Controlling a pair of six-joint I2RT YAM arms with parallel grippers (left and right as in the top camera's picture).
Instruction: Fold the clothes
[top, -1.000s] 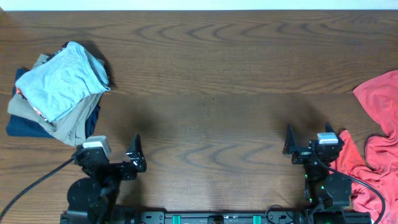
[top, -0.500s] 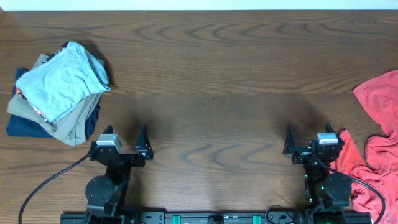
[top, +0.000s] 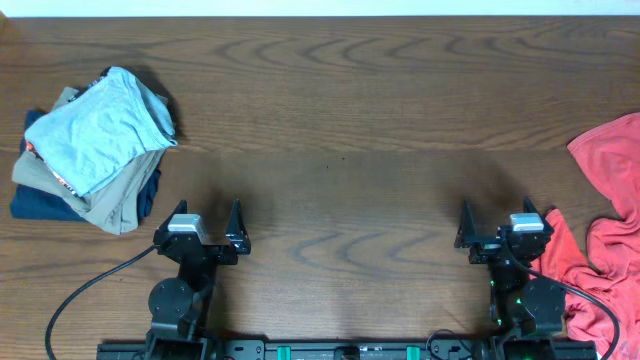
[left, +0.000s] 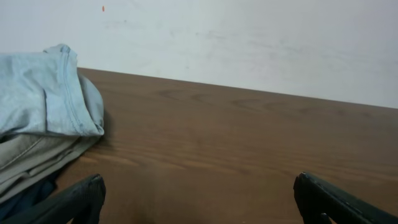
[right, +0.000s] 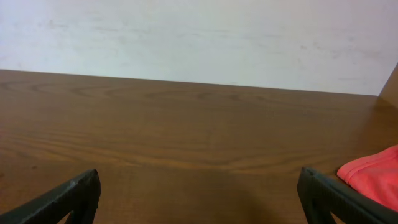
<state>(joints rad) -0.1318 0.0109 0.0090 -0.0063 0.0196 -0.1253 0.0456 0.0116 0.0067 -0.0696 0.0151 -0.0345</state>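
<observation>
Left gripper (top: 207, 213) shifted right, spread wide, empty; right gripper (top: 496, 212) unmoved, wide

We see a dark wooden table (top: 350, 120). A stack of folded clothes (top: 95, 145) lies at its left edge, a navy piece (top: 35, 207) lowest. A crumpled coral-red garment (top: 610, 160) lies at the right edge.
</observation>
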